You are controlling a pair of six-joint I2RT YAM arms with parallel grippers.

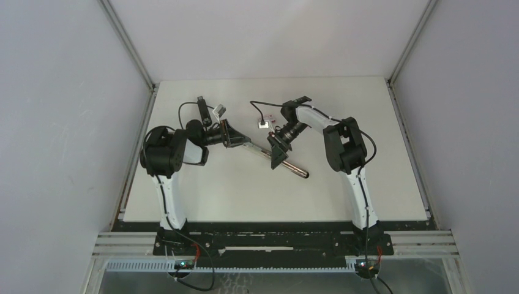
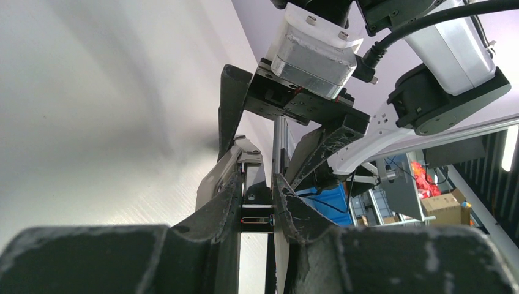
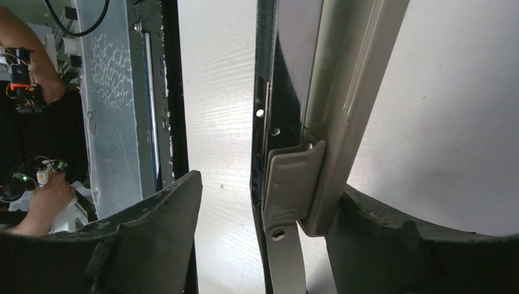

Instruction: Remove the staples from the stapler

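A long stapler lies diagonally on the white table, opened out, with a black base and a grey metal arm. My left gripper is shut on its rear end; in the left wrist view my gripper pinches the black part beside the grey arm. My right gripper is open and straddles the stapler's middle. In the right wrist view my gripper has the grey metal arm against its right finger, with a wide gap to the left finger. No staple strips show.
A small white camera is mounted on the right gripper. A small grey camera is mounted on the left gripper. Grey walls enclose the table on the left, back and right. The table's near edge runs in front of the arm bases.
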